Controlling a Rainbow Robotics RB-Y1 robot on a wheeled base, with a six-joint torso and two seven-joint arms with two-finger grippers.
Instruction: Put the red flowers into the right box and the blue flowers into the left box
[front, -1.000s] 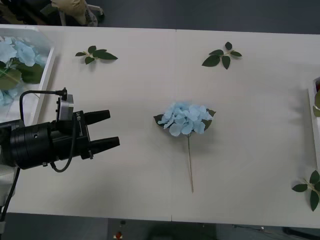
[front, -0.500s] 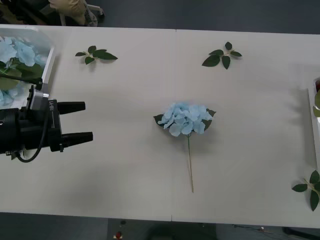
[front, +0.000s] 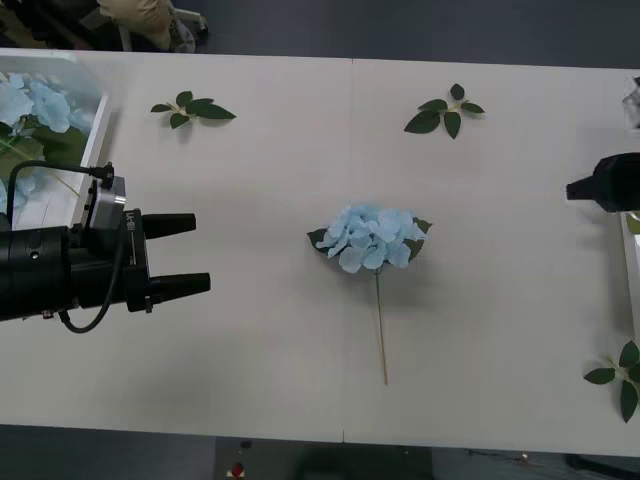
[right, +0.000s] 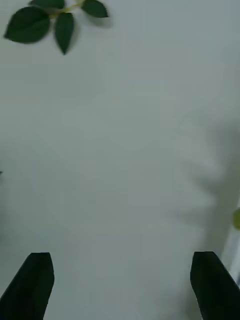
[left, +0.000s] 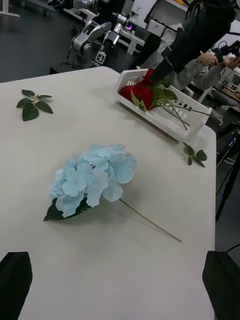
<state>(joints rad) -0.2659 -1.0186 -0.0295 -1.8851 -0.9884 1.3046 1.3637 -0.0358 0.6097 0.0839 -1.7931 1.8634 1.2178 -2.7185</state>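
Observation:
One blue flower (front: 368, 238) lies in the middle of the table, its stem pointing toward the front edge; in the left wrist view this blue flower (left: 92, 176) is just ahead of my fingers. My left gripper (front: 201, 253) hovers open to its left, about a hand's width away, holding nothing. More blue flowers (front: 28, 108) rest in the left box (front: 92, 150) at the far left. The red flowers (left: 141, 91) lie in the right box (left: 186, 118). My right gripper (front: 575, 188) hangs open and unloaded beside the right box (front: 624, 235).
Loose green leaf sprigs lie at the back left (front: 192, 110), at the back centre (front: 445, 112) and at the front right (front: 622, 375). One sprig (right: 49, 21) shows ahead of the right gripper. Bare table surrounds the flower.
My left gripper pulled back to the left, then came a little to the right again, staying open. The right gripper has come into view at the right edge.

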